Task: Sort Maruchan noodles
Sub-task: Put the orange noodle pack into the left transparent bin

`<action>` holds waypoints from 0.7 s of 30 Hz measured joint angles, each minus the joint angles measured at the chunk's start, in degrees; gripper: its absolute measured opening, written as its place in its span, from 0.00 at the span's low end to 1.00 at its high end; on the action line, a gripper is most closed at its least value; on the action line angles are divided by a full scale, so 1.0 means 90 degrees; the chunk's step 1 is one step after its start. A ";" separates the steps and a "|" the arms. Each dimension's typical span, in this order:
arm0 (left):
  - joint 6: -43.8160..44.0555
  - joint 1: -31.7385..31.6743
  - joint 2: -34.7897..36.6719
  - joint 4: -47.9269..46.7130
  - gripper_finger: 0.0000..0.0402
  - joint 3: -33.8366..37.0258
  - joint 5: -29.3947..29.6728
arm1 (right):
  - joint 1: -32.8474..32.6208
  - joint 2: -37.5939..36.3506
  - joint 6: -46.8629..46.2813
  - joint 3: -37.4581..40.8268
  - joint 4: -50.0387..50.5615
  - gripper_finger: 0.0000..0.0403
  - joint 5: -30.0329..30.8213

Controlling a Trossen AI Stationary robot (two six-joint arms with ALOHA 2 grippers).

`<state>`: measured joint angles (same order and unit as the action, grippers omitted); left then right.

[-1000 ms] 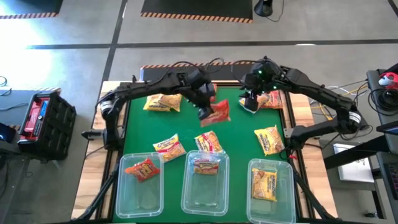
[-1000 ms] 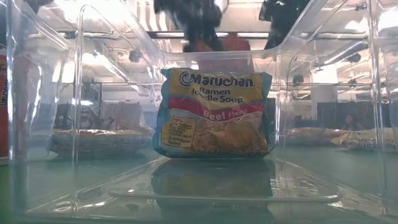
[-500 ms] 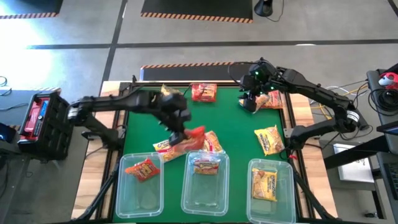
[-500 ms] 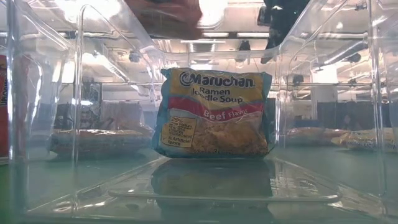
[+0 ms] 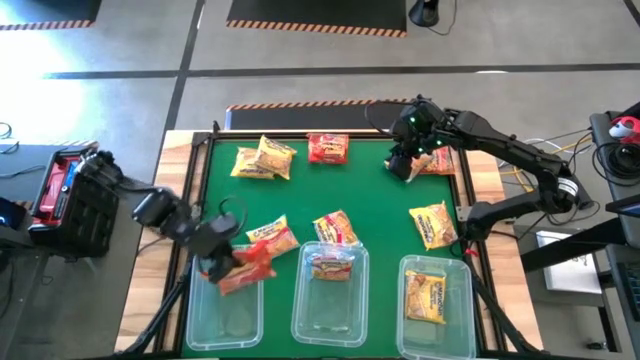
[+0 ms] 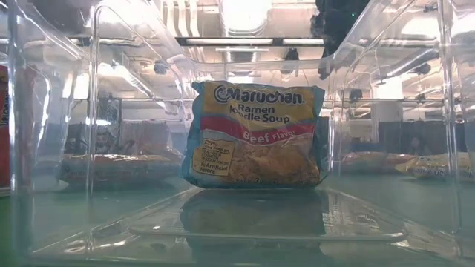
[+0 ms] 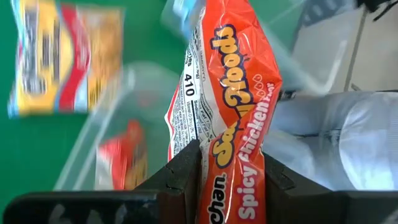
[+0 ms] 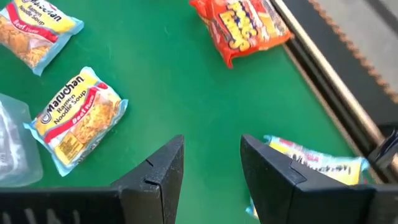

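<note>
Low view — Maruchan Beef packet (image 6: 254,134)

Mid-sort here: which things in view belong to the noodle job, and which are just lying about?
Job:
- red Spicy Chicken packet in the left claw, over the left tub
- loose packets on the mat, e.g. yellow pair, red one
- middle tub, right tub
- right claw, open, far right

Lying about:
- black crate
- cables

orange spicy chicken packet (image 7: 233,106) hung clamped above the left tub, another red packet (image 7: 124,158) lay inside, beef packet (image 6: 254,133) stood in the middle tub, yellow packet (image 5: 425,296) lay in the right, several more lay scattered on green bench
</note>
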<state>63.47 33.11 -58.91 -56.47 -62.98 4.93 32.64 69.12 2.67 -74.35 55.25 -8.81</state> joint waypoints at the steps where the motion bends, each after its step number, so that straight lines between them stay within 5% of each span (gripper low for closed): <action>1: 0.0297 0.0281 0.0109 0.0010 0.20 0.0166 0.0049 | 0.0000 0.0000 -0.0052 0.0000 0.0055 0.36 -0.0001; 9: 0.1058 0.1527 0.0393 -0.0055 0.20 0.0826 0.0487 | 0.0000 0.0000 -0.0125 0.0000 0.0171 0.36 -0.0001; 21: 0.1251 0.1594 -0.0026 -0.0715 0.20 0.0964 0.0596 | 0.0000 0.0000 -0.0296 0.0000 0.0210 0.36 -0.0008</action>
<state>74.73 47.46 -59.14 -62.91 -54.30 10.30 32.64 69.12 0.01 -74.35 57.14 -8.89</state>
